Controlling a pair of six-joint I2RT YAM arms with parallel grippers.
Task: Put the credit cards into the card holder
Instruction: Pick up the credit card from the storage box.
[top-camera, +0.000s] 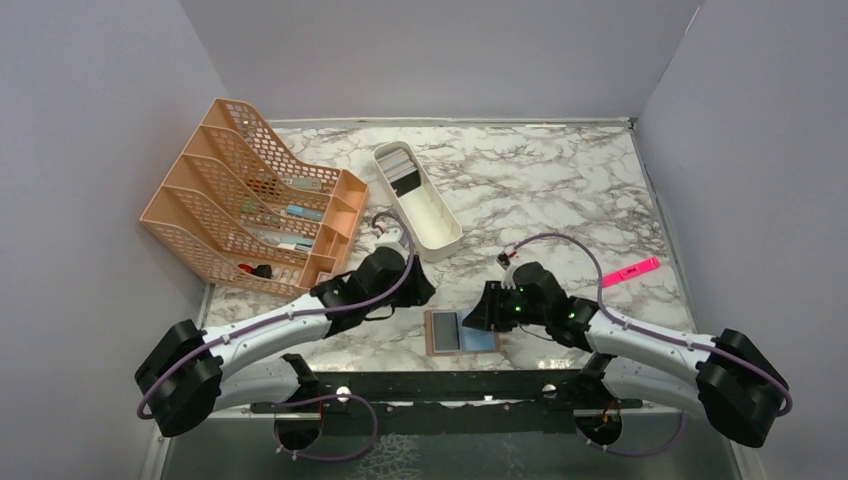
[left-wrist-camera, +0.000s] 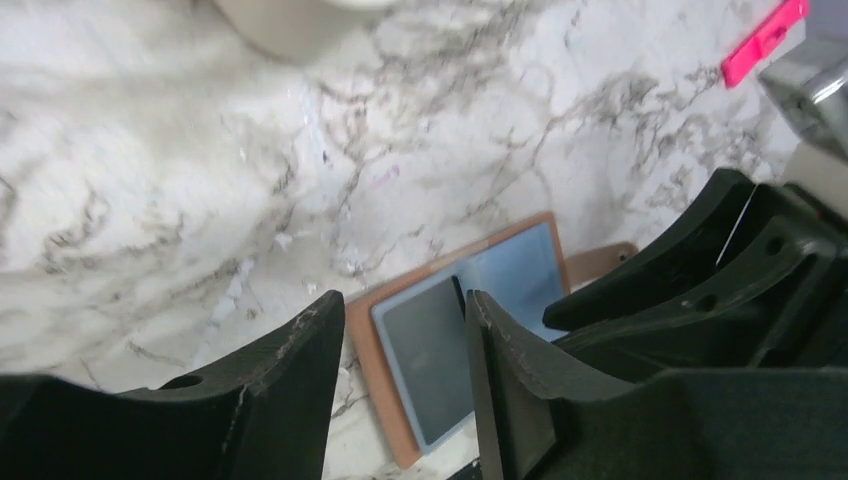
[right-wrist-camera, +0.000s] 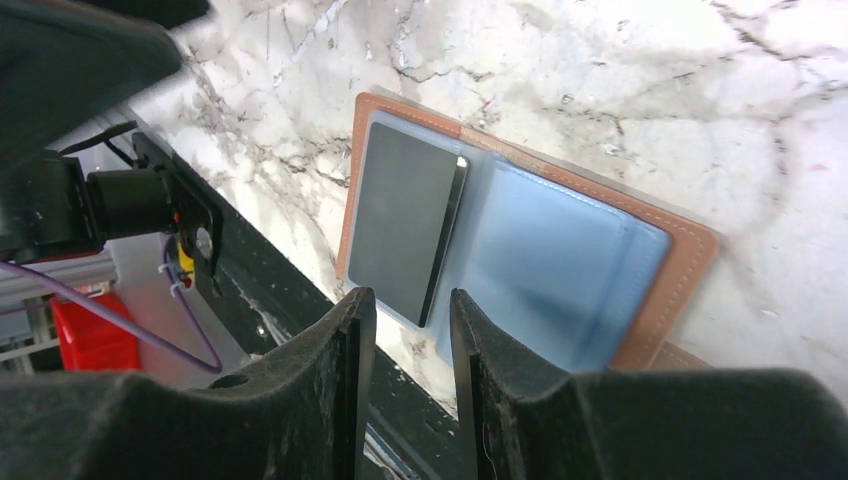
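Observation:
The card holder (top-camera: 478, 338) lies open flat near the table's front edge, tan-brown outside and light blue inside. A dark grey credit card (top-camera: 444, 331) sits in its left half, also plain in the left wrist view (left-wrist-camera: 430, 350) and the right wrist view (right-wrist-camera: 400, 215). More credit cards (top-camera: 399, 168) lie in the far end of the white tray. My left gripper (left-wrist-camera: 400, 335) hovers just left of and behind the holder, open and holding nothing. My right gripper (right-wrist-camera: 410, 315) hangs over the holder's right half, open, with nothing between its fingers.
The white oblong tray (top-camera: 430, 222) stands behind the left gripper. An orange mesh file rack (top-camera: 245, 195) fills the back left. A pink highlighter (top-camera: 630, 271) lies to the right. The black mounting rail (top-camera: 430, 385) runs just in front of the holder.

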